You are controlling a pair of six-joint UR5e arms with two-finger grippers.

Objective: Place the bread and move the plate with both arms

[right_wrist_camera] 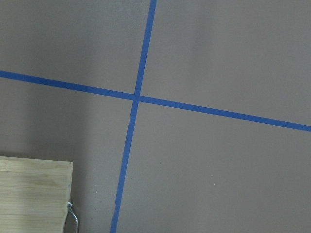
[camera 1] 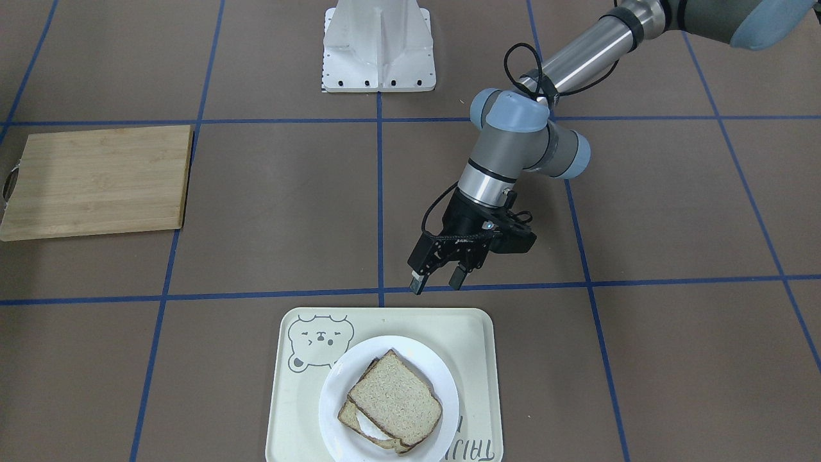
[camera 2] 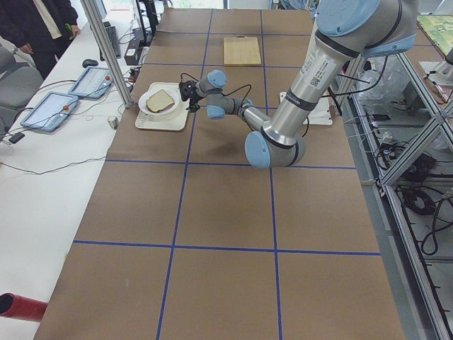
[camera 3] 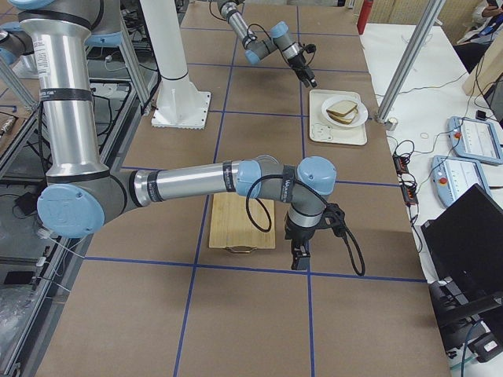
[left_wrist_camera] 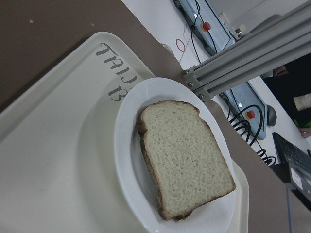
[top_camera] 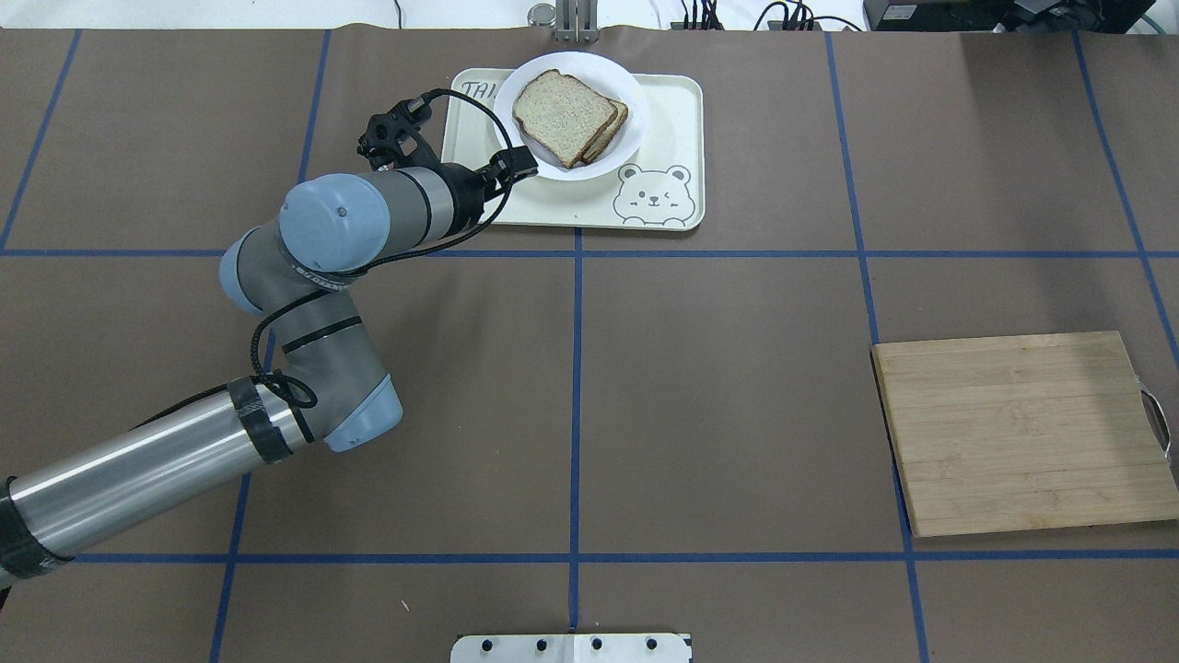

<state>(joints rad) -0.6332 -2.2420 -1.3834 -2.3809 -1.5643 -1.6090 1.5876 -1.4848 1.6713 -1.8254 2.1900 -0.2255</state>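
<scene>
The bread (camera 1: pixel 394 398) lies on top of another slice with white egg showing under it, on the plate (camera 1: pixel 420 360). The plate stands on the cream bear tray (camera 1: pixel 478 333). My left gripper (camera 1: pixel 437 281) is open and empty, above the table just on the robot's side of the tray. The left wrist view looks down on the bread (left_wrist_camera: pixel 187 172) and plate (left_wrist_camera: pixel 127 145). My right gripper (camera 3: pixel 298 258) shows only in the exterior right view, off the handle end of the cutting board; I cannot tell whether it is open or shut.
A bamboo cutting board (top_camera: pixel 1022 433) lies on the robot's right side of the table, also in the right wrist view (right_wrist_camera: pixel 29 194). The white robot base (camera 1: pixel 378 48) stands at the table's near edge. Blue tape lines grid the brown table.
</scene>
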